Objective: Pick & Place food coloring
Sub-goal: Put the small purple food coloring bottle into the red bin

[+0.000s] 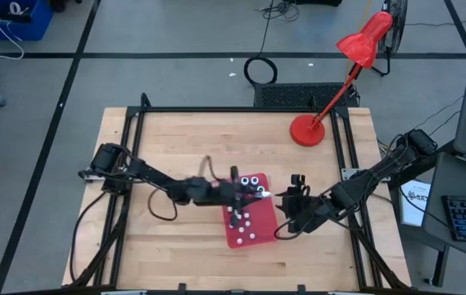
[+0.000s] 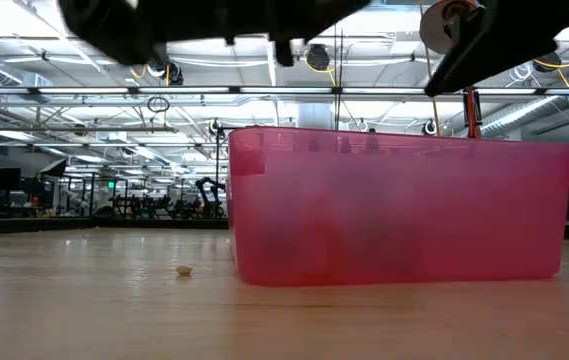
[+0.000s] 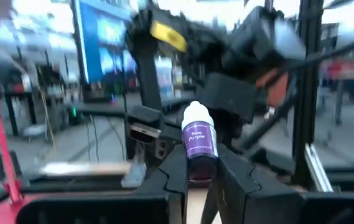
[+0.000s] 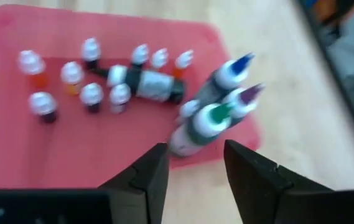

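Food coloring is a set of small dropper bottles with white caps, most standing upright in the red tray mid-bench; right wrist view shows a cluster of them with orange, dark and purple-ish bodies, one larger dark bottle with a pale label lying on its side among them, and a tilted bunch of taller bottles with blue, green and purple tips at the tray's corner nearest the right gripper. Left gripper is closed on one bottle: white cap, purple label reading "Purple", dark body, held upright between the fingers, lifted above the tray. In the high view the left arm reaches from the left edge of the bench across to the tray, left gripper over the tray's upper part beside the white caps there. Right arm comes in from the right edge, elbow bent, right gripper just off the tray's right side, over bare wood. Right gripper is partly open with nothing between its fingers, pointed down at the tilted bunch. Low view: tray reads as a translucent pink-red wall sitting flat on the bench, both arms only dark shapes along the top, a small pale crumb on the wood just left of the tray. Red desk lamp stands at the far right of the bench, well apart from the tray
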You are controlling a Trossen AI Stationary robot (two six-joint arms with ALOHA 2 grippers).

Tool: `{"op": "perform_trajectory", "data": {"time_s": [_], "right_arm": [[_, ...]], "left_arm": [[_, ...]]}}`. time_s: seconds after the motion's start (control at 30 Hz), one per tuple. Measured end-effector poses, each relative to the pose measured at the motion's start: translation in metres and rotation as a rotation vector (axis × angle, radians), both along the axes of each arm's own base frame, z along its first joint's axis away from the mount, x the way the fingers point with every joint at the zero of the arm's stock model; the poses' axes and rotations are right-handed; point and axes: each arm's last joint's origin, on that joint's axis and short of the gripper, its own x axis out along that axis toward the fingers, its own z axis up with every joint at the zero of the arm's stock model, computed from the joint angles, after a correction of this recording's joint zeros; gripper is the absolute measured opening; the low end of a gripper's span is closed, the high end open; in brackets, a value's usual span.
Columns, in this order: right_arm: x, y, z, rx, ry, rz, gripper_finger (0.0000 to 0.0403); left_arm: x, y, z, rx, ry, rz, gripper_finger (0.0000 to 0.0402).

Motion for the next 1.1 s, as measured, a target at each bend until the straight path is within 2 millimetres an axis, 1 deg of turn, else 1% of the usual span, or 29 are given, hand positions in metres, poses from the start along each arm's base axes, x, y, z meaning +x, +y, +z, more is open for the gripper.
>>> {"op": "perform_trajectory", "data": {"time_s": [0.07, 0.17, 0.2, 0.27, 0.37, 0.43, 0.53, 0.67, 0.73, 0.83, 0.97, 1.1], "right_arm": [[0.002, -0.001, 0.002, -0.071, -0.038, -0.018, 0.0139], [0.009, -0.001, 0.011, -0.190, -0.143, -0.036, 0.0135], [0.013, -0.001, 0.015, -0.218, -0.184, -0.031, 0.0134], [0.022, -0.001, 0.023, -0.249, -0.282, -0.008, 0.0133], [0.034, -0.007, 0.029, -0.224, -0.478, 0.122, 0.0132], [0.037, -0.015, 0.030, -0.175, -0.634, 0.217, 0.0132], [0.036, -0.032, 0.027, -0.097, -0.822, 0.320, 0.0132], [0.030, -0.052, 0.022, -0.006, -0.990, 0.344, 0.0132], [0.029, -0.059, 0.021, 0.058, -1.026, 0.358, 0.0132], [0.031, -0.064, 0.019, 0.134, -1.028, 0.405, 0.0132], [0.038, -0.062, 0.013, 0.162, -1.012, 0.425, 0.0132], [0.050, -0.059, 0.006, 0.162, -0.990, 0.428, 0.0132]], "left_arm": [[-0.013, 0.004, -0.005, 0.012, -0.085, 0.004, 0.0050], [-0.033, 0.005, -0.005, 0.050, -0.232, -0.003, 0.0050], [-0.037, 0.005, -0.007, 0.068, -0.248, -0.004, 0.0050], [-0.039, 0.004, -0.010, 0.098, -0.236, -0.009, 0.0050], [-0.039, 0.002, -0.007, 0.111, -0.247, -0.027, 0.0050], [-0.038, 0.001, -0.007, 0.120, -0.251, -0.033, 0.0050], [-0.038, -0.002, -0.009, 0.152, -0.247, -0.036, 0.0050], [-0.039, -0.003, -0.009, 0.174, -0.253, -0.039, 0.0050], [-0.039, -0.003, -0.009, 0.176, -0.254, -0.040, 0.0050], [-0.038, -0.001, -0.009, 0.171, -0.253, -0.041, 0.0050], [-0.038, 0.001, -0.009, 0.171, -0.252, -0.036, 0.0050], [-0.037, 0.003, -0.009, 0.172, -0.252, -0.032, 0.0050]]}}
